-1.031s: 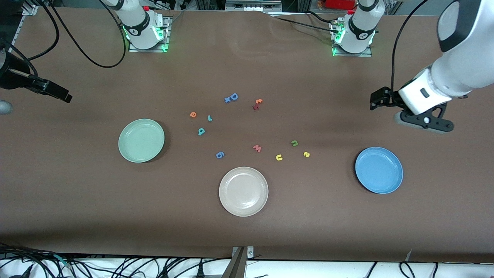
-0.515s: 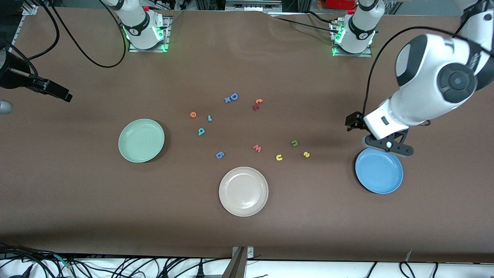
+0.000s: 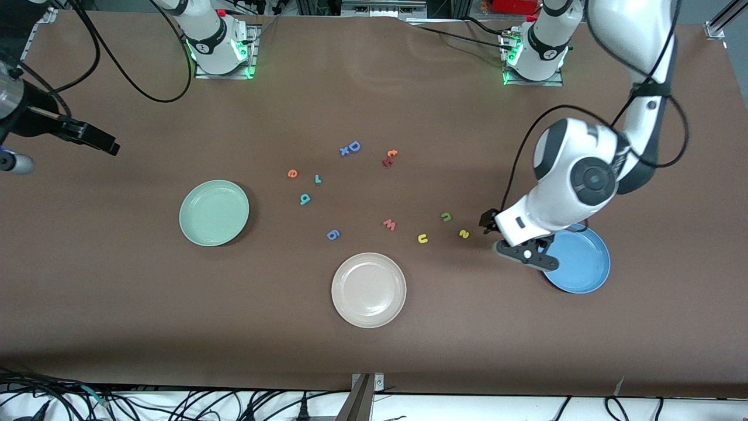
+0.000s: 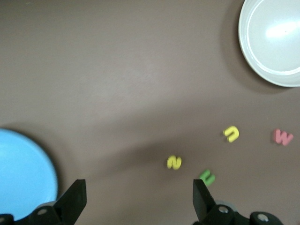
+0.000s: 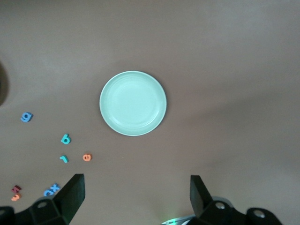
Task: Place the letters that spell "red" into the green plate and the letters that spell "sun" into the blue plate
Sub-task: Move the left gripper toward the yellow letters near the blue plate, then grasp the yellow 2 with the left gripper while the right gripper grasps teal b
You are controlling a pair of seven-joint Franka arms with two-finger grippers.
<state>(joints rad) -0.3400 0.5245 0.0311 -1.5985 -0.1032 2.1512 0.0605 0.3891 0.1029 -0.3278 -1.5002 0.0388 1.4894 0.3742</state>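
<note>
Now centre empty, wide-open left gripper (image 3: 507,244) over yellow s (image 3: 464,234), then lower; right gripper (image 5: 136,199) open, empty, starting to move.

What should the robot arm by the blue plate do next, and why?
Probably lower the open left gripper onto the small yellow foam "s" and close on it. That letter lies on the table closest to this gripper, beside the round bright blue plate, which is empty. The right gripper is open and starting to move near the right arm's end of the table.
</note>
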